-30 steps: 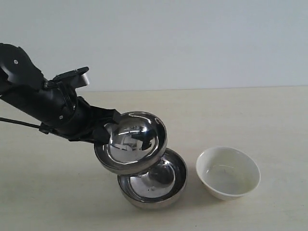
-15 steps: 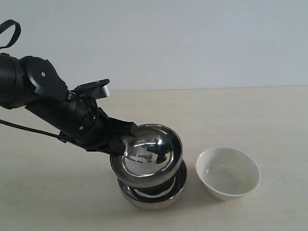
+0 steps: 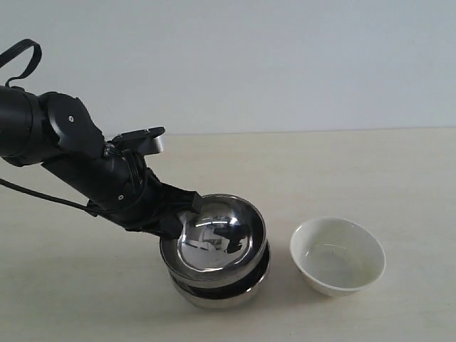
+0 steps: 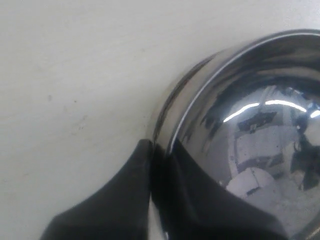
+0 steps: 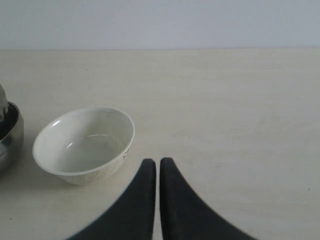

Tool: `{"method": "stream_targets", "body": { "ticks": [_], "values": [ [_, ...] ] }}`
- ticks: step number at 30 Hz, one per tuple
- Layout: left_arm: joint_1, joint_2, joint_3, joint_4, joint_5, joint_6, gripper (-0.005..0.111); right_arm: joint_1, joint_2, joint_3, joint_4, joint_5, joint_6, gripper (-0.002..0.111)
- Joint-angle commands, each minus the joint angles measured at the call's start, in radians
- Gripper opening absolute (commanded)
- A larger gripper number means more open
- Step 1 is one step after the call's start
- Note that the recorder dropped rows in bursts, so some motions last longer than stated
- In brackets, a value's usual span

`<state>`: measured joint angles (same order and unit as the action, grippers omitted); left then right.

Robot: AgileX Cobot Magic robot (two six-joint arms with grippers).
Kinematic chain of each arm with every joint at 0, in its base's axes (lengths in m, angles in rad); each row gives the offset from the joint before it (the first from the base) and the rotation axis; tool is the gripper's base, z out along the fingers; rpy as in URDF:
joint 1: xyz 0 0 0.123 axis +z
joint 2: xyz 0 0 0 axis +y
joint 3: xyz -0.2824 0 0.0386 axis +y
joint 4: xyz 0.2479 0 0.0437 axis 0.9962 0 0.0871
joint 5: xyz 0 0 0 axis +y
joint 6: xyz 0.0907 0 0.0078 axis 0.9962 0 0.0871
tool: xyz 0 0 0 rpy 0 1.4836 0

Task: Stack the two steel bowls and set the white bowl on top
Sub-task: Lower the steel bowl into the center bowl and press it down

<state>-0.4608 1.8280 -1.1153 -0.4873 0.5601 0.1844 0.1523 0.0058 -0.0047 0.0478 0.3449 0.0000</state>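
Half done: upper steel bowl (image 3: 217, 239), still pinched by our left gripper (image 3: 184, 216), now nests in lower steel bowl (image 3: 221, 296) beneath.

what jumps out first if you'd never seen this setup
The black left gripper pinches the rim of a mirror-shiny round steel bowl, nested in a second steel bowl near the front of the pale table. To their right in the exterior view sits an empty cream-white ceramic bowl, apart from the stack.
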Motion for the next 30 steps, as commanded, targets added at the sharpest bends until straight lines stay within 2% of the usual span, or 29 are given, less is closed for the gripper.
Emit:
{"method": "stream_targets", "body": {
  "ticks": [1, 14, 15, 19, 21, 30],
  "values": [
    [-0.006, 0.001, -0.007, 0.001, -0.009, -0.009, 0.004, -0.004, -0.006, 0.005, -0.006, -0.003, 0.000, 0.000],
    [-0.006, 0.001, -0.007, 0.012, -0.014, 0.003, 0.004, -0.004, -0.006, 0.005, -0.006, -0.003, 0.000, 0.000],
    [-0.006, 0.001, -0.007, 0.012, -0.014, 0.003, 0.005, -0.004, -0.006, 0.005, -0.006, -0.003, 0.000, 0.000],
    [-0.006, 0.001, -0.007, 0.012, -0.017, 0.006, 0.031, -0.004, -0.006, 0.005, -0.006, -0.003, 0.000, 0.000],
    [-0.006, 0.001, -0.007, 0.012, -0.017, 0.006, 0.039, -0.004, -0.006, 0.005, -0.006, -0.003, 0.000, 0.000],
    [-0.006, -0.001, -0.032, 0.012, 0.021, 0.006, 0.038, -0.004, -0.006, 0.005, -0.006, -0.003, 0.000, 0.000]
  ]
}}
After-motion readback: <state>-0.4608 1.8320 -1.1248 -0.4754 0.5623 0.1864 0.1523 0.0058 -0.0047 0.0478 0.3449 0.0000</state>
